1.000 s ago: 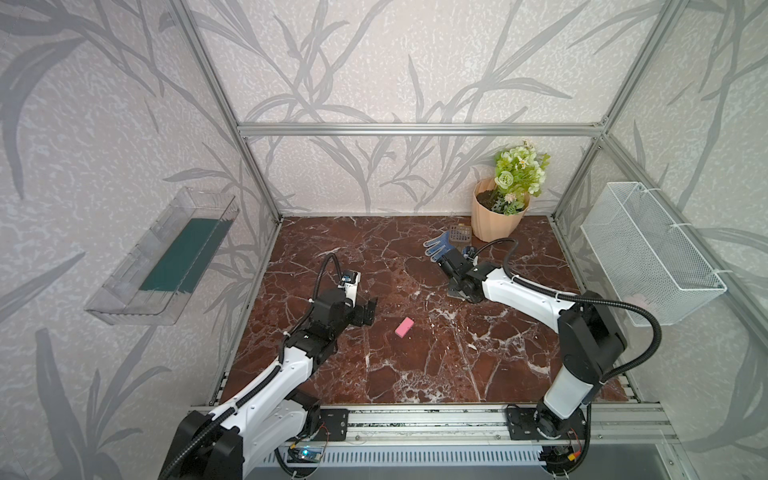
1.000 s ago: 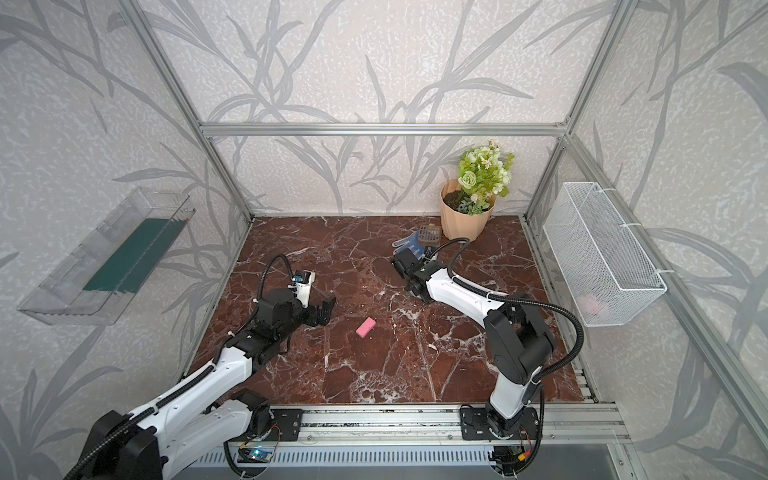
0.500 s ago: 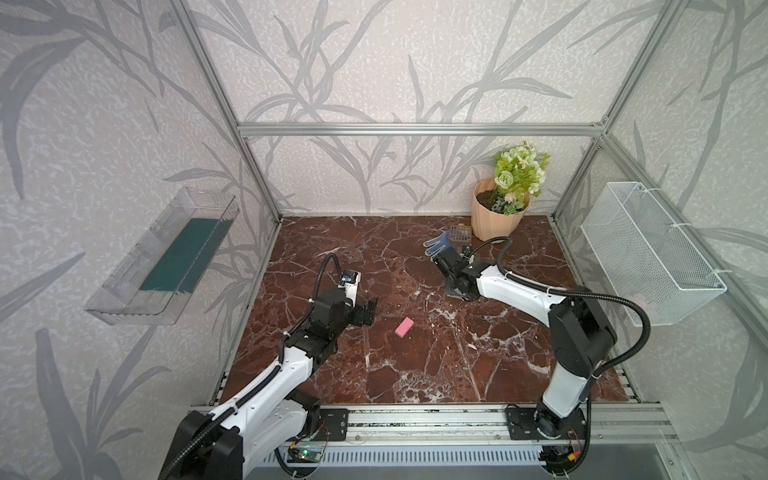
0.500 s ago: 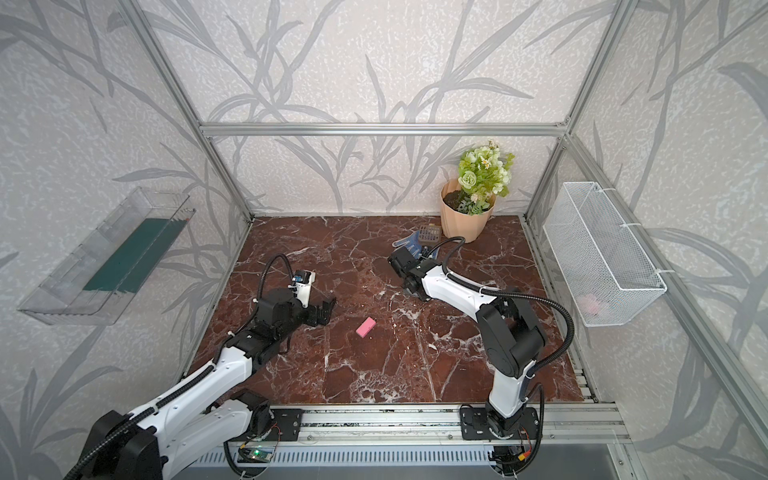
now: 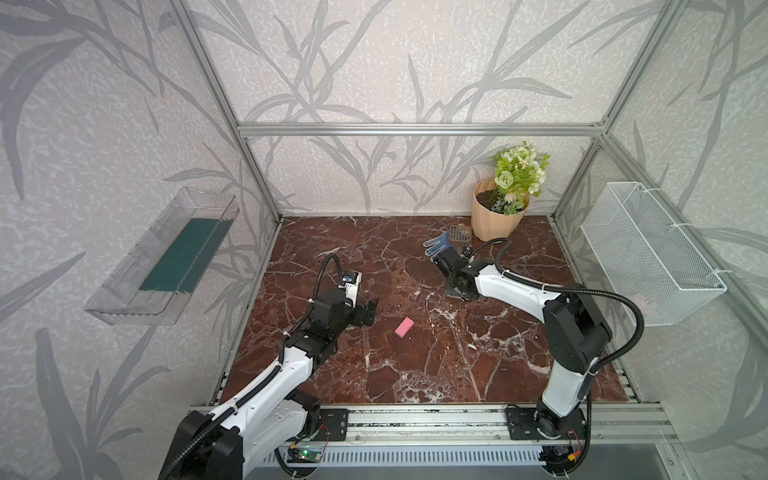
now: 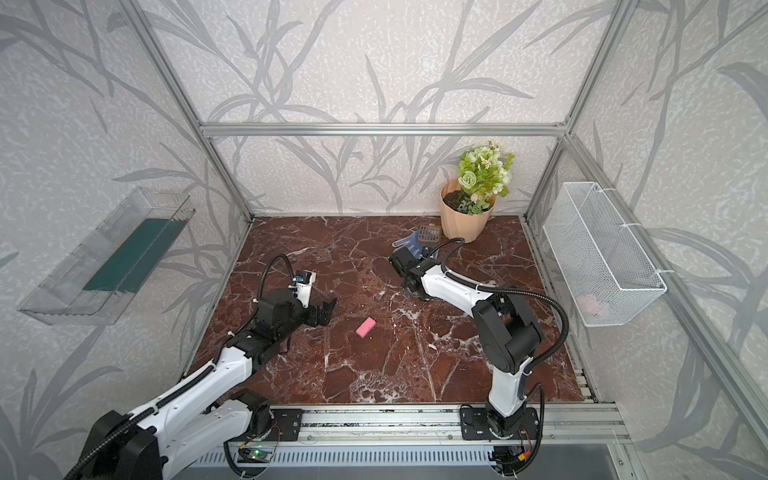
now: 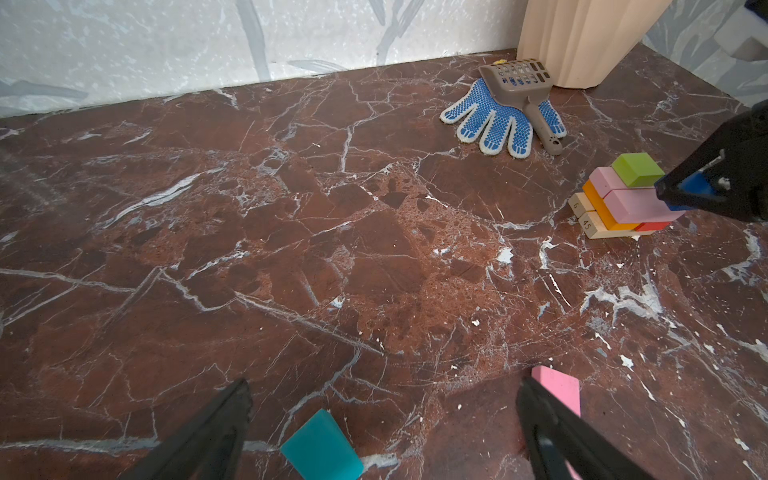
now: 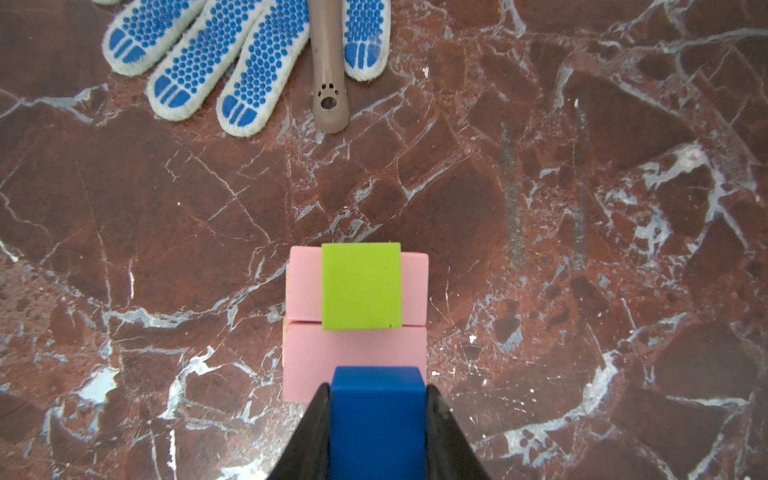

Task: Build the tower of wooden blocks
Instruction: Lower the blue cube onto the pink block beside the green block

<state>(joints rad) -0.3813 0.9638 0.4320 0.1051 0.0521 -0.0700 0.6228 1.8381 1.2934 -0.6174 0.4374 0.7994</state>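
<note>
Well, the right pincer [image 8: 377, 392] is closed on a blue cube [image 8: 377, 419], one black finger [image 8: 316, 432] pressed to each side; it holds the cube over the nearer of two pink blocks [image 8: 355, 357] lying side by side at the top of the tower [image 7: 619, 203], though I cannot tell whether the cube already rests on the pink; a green cube [image 8: 360, 286] sits on the farther pink block; below the pink layer are an orange block [image 7: 600, 208] and a red block [image 7: 652, 226] on tan base pieces [image 7: 587, 224]; the tower stands toward the back right of the marble table [image 5: 415, 374], near a blue dotted glove [image 7: 496, 120] with a grey-brown scoop [image 7: 517, 81] lying across it, and a beige flowerpot [image 5: 496, 216] beyond; the left pincer [image 7: 384, 388] stands wide open and holds nothing, low over the table and well apart from the tower; a teal block [image 7: 320, 446] lies flat between its fingers, and a loose pink block [image 5: 404, 327] lies just beside one of them.
</note>
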